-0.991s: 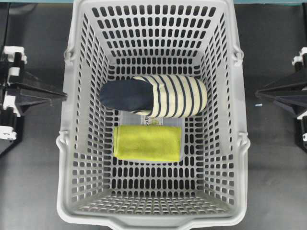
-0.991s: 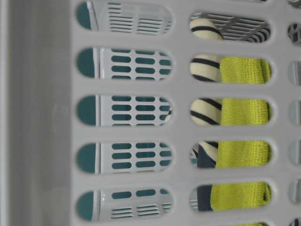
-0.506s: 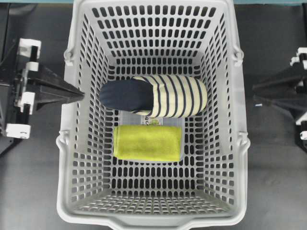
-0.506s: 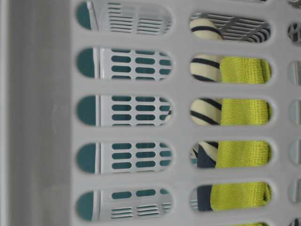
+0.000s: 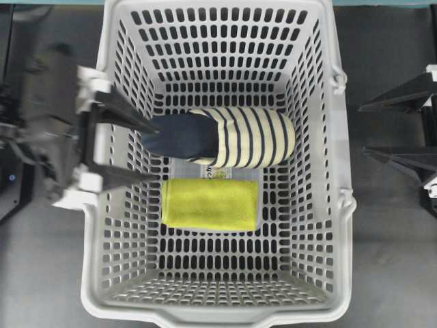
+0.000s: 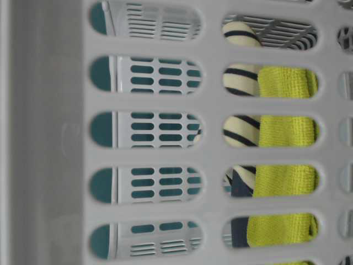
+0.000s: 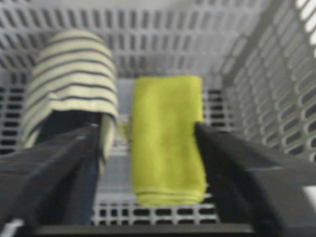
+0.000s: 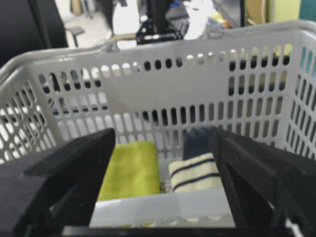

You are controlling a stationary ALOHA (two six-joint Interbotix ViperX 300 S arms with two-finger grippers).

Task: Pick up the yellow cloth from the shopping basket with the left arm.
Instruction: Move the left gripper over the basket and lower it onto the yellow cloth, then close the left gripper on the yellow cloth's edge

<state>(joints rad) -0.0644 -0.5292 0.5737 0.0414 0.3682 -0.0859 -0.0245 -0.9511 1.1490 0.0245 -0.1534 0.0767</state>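
Our left gripper (image 5: 150, 152) hangs over the shopping basket's (image 5: 95, 225) left rim, fingers spread wide and empty. The yellow cloth (image 5: 210, 203) lies folded on the basket floor near its middle, ahead of those fingers, long axis running away from them; the slipper (image 5: 218, 137) sits just beside it. Our right gripper (image 5: 365, 128), also wide, waits outside.

Light-grey shopping basket (image 5: 109, 273), yellow-green cloth (image 5: 210, 203), navy and cream striped slipper (image 5: 218, 137), black grippers

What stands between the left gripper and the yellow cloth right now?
Nothing visible: the open left gripper is over the shopping basket rim, above the striped slipper heel; the yellow cloth lies uncovered beside it.
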